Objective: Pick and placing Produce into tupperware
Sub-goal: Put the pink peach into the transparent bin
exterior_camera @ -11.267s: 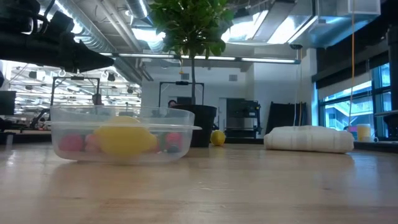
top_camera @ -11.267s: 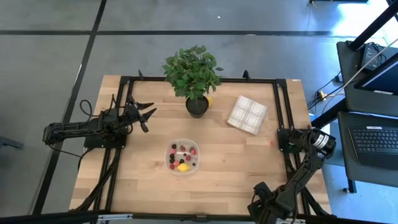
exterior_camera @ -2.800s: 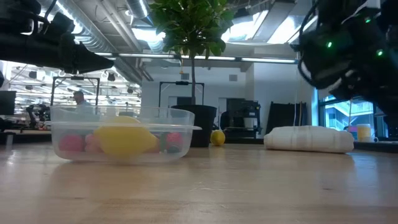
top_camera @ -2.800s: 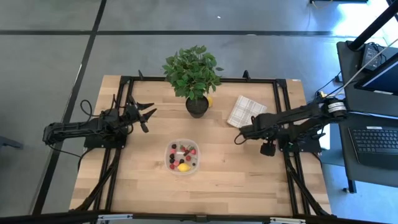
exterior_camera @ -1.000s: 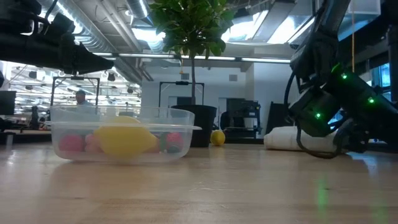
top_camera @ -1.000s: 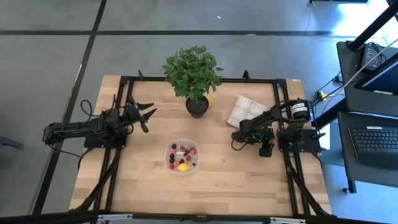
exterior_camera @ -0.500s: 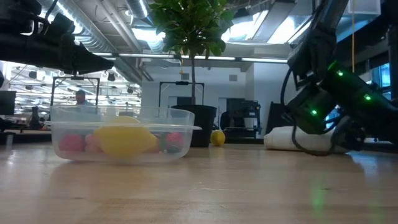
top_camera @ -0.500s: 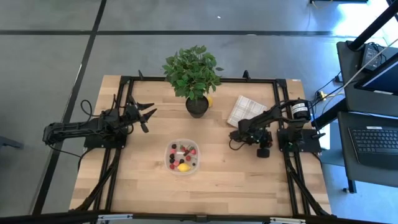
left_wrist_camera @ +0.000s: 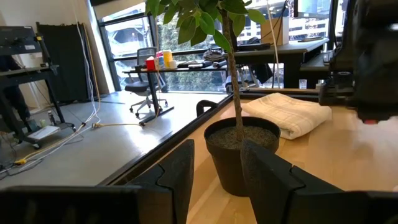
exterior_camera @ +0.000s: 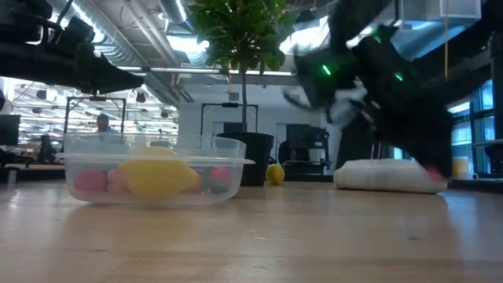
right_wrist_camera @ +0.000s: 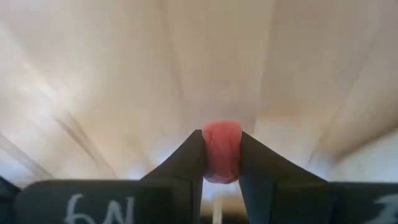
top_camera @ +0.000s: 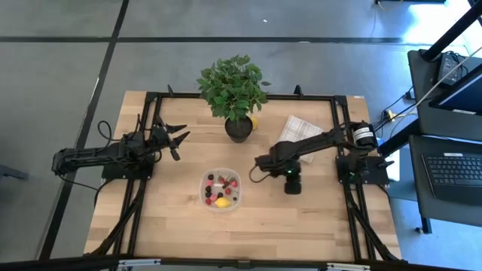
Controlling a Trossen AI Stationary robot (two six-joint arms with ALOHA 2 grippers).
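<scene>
1. High view: my right gripper reaches across the table, at three o'clock of the tupperware; left gripper waits at ten o'clock, fingers part open, holding nothing.
2. Low view: right arm blurred, probably raised.
3. Right wrist view: fingers pinch a pink berry.

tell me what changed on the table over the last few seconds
The right gripper swung in from the table's right side, dipped beside the cloth, closed on a pink berry and now carries it toward the tupperware. The left gripper, plant and tupperware stayed put.
</scene>
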